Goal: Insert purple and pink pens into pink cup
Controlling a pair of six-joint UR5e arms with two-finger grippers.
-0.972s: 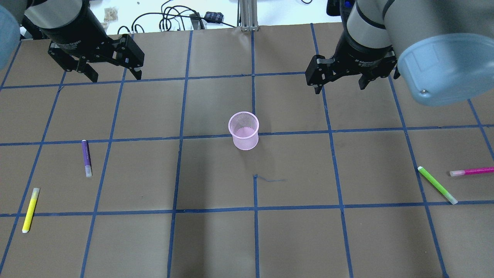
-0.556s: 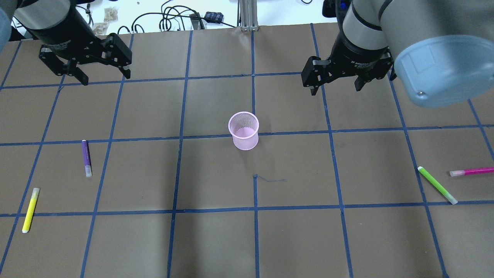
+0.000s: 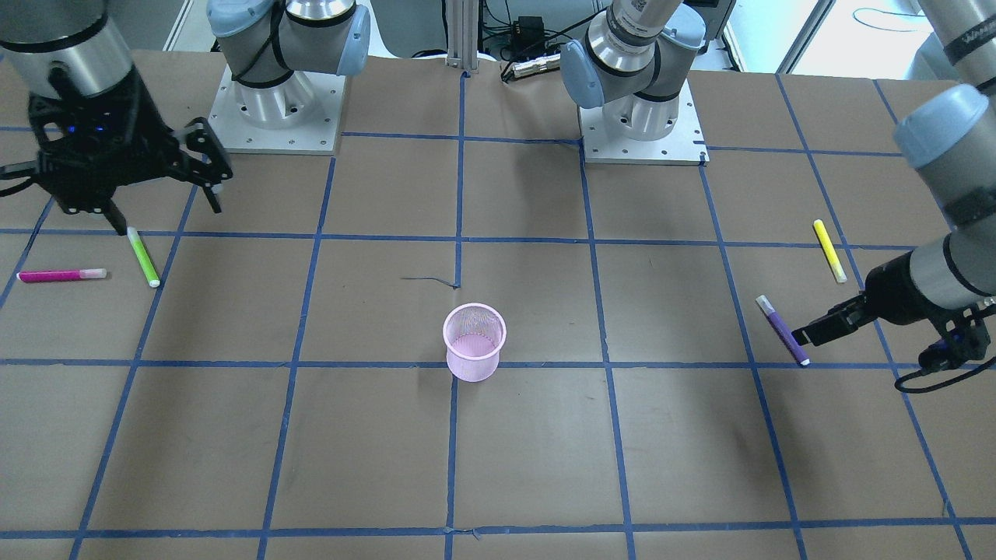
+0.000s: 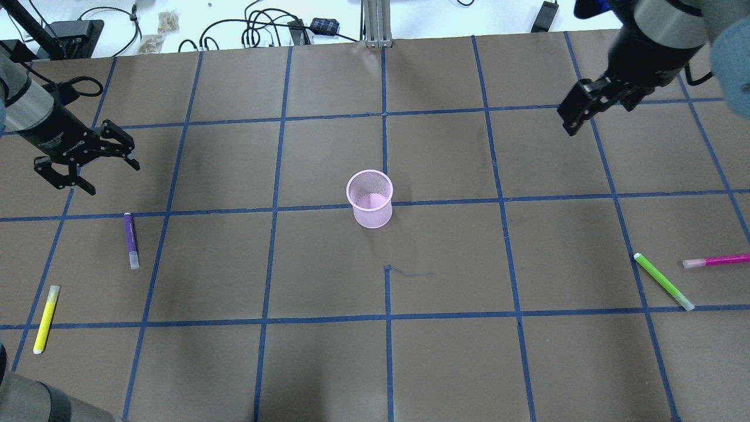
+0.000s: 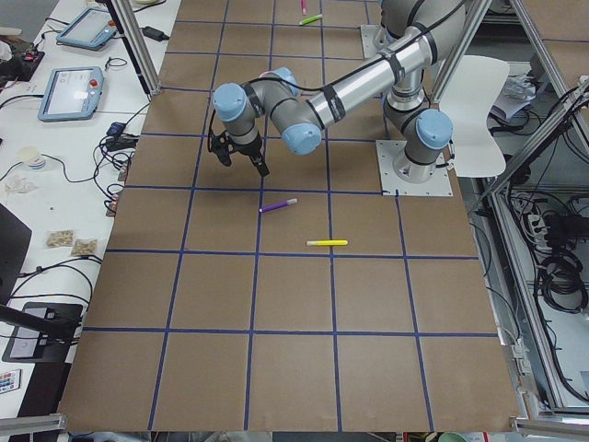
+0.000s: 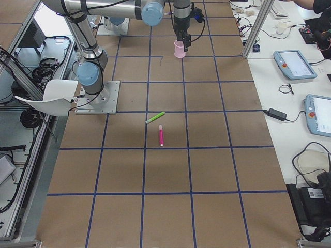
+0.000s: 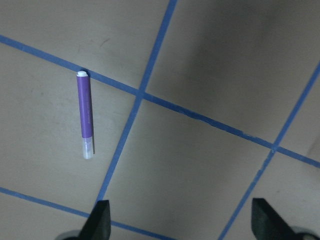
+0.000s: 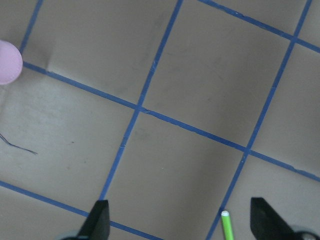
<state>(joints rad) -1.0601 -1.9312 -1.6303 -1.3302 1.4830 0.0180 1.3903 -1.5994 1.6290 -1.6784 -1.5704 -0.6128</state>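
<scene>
- The pink mesh cup [image 4: 370, 198] stands upright in the middle of the surface [image 4: 445, 363], well apart from every pen. Its open mouth faces up.
- The purple pen [image 4: 131, 240] lies flat near the surface's left edge, with its clear cap end toward the robot's edge. Nothing touches it.
- The left gripper [image 4: 111, 176] hangs above the surface near that left edge, just beyond the purple pen on the side away from the robot. Its fingers are spread wide and hold nothing. The left wrist view shows the purple pen ahead of the parted fingertips and off to one side.
- The pink pen [image 4: 716, 260] lies flat at the surface's right edge, with its clear end pointing toward the middle.
- A green pen [image 4: 664, 281] lies diagonally near the pink pen, on its inward side, not touching it.
- The right gripper [image 3: 165, 211] hovers toward the right edge, near the far end of the green pen. Its fingers are spread apart and hold nothing.
- A yellow pen [image 4: 45, 319] lies near the left edge, closer to the robot's edge than the purple pen.
</scene>
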